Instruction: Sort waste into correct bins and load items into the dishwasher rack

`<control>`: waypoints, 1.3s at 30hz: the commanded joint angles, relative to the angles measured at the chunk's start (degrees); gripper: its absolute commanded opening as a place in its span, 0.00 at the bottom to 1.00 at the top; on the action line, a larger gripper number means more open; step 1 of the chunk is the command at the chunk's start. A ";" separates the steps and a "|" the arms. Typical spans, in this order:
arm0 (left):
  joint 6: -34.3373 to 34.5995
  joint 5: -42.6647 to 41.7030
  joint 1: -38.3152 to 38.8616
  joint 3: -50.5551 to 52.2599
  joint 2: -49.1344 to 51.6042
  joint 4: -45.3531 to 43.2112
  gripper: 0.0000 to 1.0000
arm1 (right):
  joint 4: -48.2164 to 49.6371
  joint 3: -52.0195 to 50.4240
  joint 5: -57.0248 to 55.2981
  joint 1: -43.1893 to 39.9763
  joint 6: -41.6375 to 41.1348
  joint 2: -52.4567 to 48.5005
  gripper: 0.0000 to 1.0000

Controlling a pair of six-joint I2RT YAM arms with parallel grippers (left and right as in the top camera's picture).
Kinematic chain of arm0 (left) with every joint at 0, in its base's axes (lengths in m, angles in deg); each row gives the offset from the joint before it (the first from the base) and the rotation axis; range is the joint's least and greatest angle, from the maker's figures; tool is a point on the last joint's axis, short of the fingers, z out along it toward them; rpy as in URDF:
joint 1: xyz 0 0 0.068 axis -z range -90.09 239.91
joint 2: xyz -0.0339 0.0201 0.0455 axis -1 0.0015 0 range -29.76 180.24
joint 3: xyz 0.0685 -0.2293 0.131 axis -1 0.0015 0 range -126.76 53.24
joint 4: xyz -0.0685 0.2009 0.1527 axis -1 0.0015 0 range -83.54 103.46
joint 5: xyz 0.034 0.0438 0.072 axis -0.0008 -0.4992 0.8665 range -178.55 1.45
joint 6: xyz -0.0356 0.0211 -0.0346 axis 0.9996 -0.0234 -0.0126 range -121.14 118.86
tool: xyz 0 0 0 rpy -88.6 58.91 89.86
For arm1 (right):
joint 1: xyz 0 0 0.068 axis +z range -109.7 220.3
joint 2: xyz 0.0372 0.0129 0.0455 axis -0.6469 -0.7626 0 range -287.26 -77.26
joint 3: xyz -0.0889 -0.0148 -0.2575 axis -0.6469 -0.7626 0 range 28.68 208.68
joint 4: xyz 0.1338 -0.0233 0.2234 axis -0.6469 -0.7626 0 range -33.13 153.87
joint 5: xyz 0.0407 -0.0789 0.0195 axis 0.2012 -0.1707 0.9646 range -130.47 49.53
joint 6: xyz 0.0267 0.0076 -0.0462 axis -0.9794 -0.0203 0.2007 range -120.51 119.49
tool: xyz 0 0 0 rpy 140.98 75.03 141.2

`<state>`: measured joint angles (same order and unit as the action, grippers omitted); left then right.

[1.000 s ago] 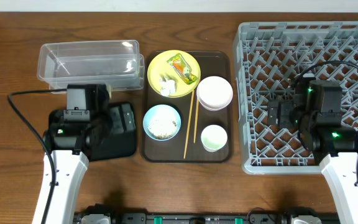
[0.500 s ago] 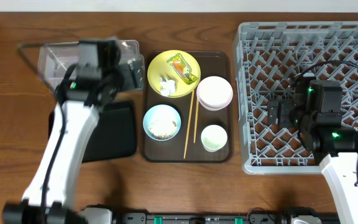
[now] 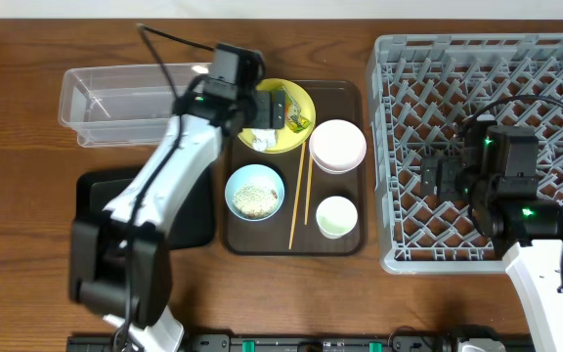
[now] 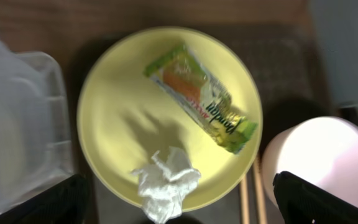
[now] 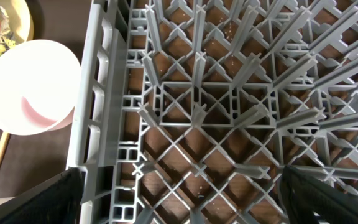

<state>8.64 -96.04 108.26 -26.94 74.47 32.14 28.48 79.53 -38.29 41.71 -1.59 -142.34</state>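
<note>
Left wrist: whole wrapper [image 4: 201,102] (overhead: partly hidden), tissue [image 4: 166,180], on yellow plate [image 4: 117,106].

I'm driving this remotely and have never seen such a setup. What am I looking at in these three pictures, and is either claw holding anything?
This is a two-armed robot at a table. The wide picture looks straight down; the other two come from cameras on each wrist. The left gripper hovers over the yellow plate, which carries a snack wrapper and a crumpled tissue. The right gripper hangs over the grey dishwasher rack. Both are open, holding nothing. The brown tray also holds a blue bowl, a white bowl, a cup and chopsticks. A clear tub and black tray sit alongside.
</note>
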 commanded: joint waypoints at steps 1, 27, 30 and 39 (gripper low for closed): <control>-1.22 2.16 1.14 -0.96 4.44 -1.09 0.97 | -0.57 1.31 0.42 -0.70 -0.57 0.68 0.99; -1.16 3.26 0.96 -1.03 5.38 -1.38 0.06 | -0.85 1.31 0.42 -0.70 -0.57 0.68 0.99; -1.18 6.05 -0.15 -1.07 0.35 -2.91 0.06 | -0.85 1.31 0.42 -0.70 -0.57 0.68 0.99; -1.18 13.16 -8.87 -1.07 -8.33 -6.73 0.07 | -0.90 1.31 0.44 -0.70 -0.57 0.68 0.99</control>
<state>7.81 -86.57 102.25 -27.62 65.61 25.23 27.69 79.53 -38.29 41.71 -1.59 -142.34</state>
